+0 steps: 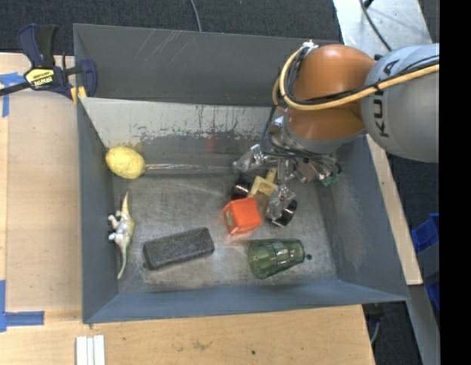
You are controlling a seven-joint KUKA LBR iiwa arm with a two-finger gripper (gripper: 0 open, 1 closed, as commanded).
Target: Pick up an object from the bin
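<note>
Fingers (282, 208) of the gripper (263, 197) are seen spread apart, low over the floor of the bin (182, 74) in its right half. One dark tip is set to the left and the other to the right and a little nearer. A small tan piece (262, 185), blocky in shape, is seen in the gap between them. Whether either tip touches it cannot be told, so no hold can be claimed. The step in hand is judged to be the reach and the placing of the fingers about a thing, with the closing and the lift not yet done. An orange block (242, 214) lies just beside the left tip on its near side, close enough to be caught or pushed when the fingers are brought together. A green transparent cup (275, 257) lies on its side nearer again, close to the near wall, and is judged to be clear of the grasp. Well apart to the left are a black oblong block (178, 248), a white toy lizard (120, 230) along the left wall and a yellow ball (125, 162) in the far left corner; none of these is involved. For the next move, a square closing on the tan piece is called for. The orange block is to be kept out of the gap, and a straight lift should be made only once the piece is firmly pinched. The piece is small, so a slip out of the fingers is the chief risk to be watched.
</note>
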